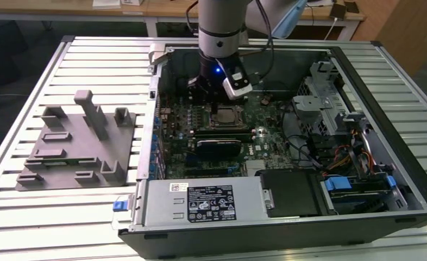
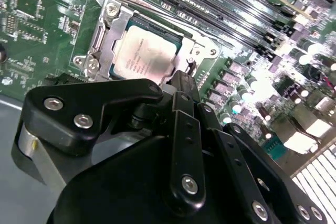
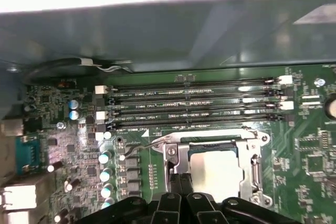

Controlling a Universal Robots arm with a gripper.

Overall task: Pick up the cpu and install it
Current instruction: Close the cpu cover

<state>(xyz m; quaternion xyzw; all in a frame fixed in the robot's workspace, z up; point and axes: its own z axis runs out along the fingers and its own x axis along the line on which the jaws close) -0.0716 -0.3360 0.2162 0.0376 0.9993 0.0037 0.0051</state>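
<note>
One arm upright over case, pincer down near seated cpu.

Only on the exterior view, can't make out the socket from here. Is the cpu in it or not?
Observer: Yes. In the second wrist view the cpu lies flat inside the socket frame, silvery top up.
Operator: Gripper holding anything?
Observer: No. That same view shows the gripper shut on nothing, its tip near the cpu's edge. I cannot tell if they touch.
Operator: Memory fitted?
Observer: No. In the first wrist view the four memory slots hold no modules.
</note>
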